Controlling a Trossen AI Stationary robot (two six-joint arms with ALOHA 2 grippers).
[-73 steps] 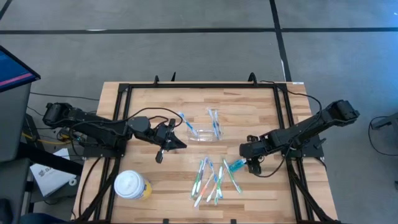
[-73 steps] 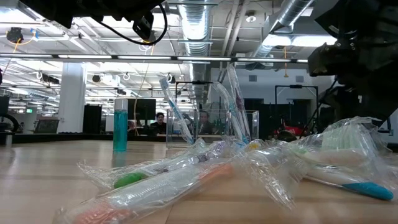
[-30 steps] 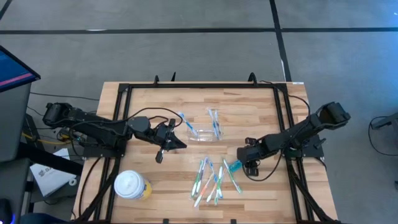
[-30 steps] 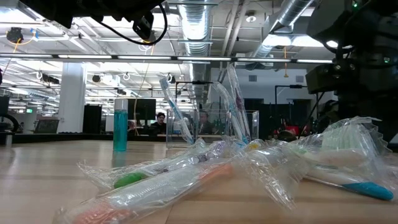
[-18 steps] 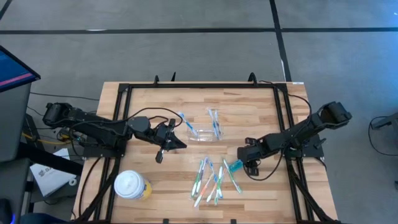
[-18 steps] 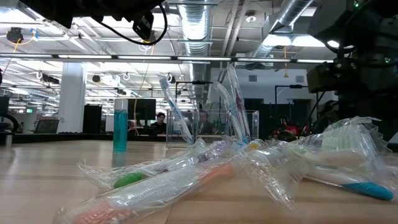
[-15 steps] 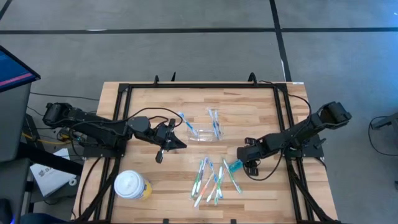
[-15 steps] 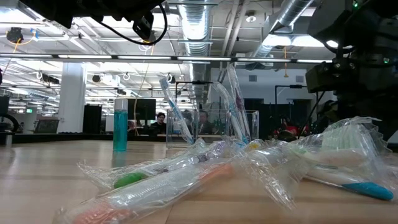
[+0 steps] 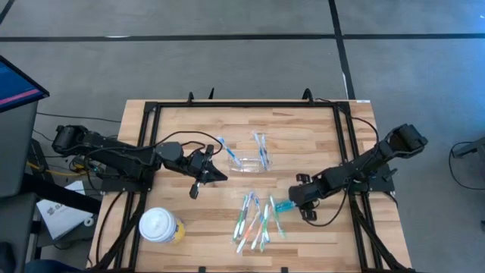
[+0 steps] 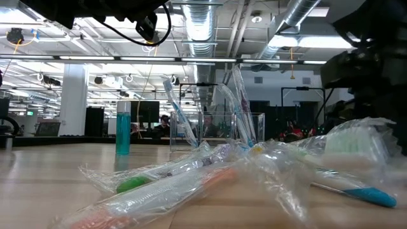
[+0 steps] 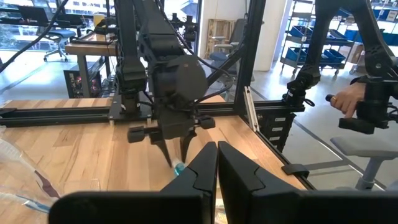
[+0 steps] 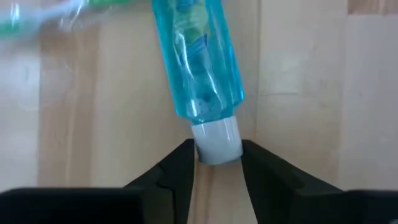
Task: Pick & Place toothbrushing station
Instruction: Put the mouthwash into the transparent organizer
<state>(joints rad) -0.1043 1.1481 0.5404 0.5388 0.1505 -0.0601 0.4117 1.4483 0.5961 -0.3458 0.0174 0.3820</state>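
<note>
The toothbrushing station, a clear oblong holder (image 9: pixel 246 161) (image 10: pixel 216 130), stands at the table's middle. A few toothbrushes lean in it. A clear blue tube (image 9: pixel 282 205) (image 12: pixel 196 62) with a white cap lies on the wood to the right of a pile of wrapped toothbrushes (image 9: pixel 256 220) (image 10: pixel 191 181). My right gripper (image 9: pixel 298 199) (image 12: pixel 217 149) is at the tube's cap end, closed on the cap. My left gripper (image 9: pixel 220 177) (image 11: pixel 217 152) hangs shut over the table, left of the holder, touching nothing. My right gripper pinches the tube's white cap (image 12: pixel 216 142) between its two fingers (image 12: pixel 181 167), one on each side. The fingers slant down from the table's right side and point along the tube. The tube lies on the table, its body pointing away toward the toothbrush pile.
A white-lidded yellow cup (image 9: pixel 161 226) stands at the near left corner. A black frame (image 9: pixel 250 105) runs around the tabletop. Bare wood lies between the holder and the pile. A person's hand (image 11: pixel 345 99) shows in the room beyond the table.
My right gripper has narrowed its fingers onto the tube's cap and shifted slightly toward the near edge and the pile. The tube has slid and turned toward the pile, and the nearest wrapped toothbrushes have been nudged leftward.
</note>
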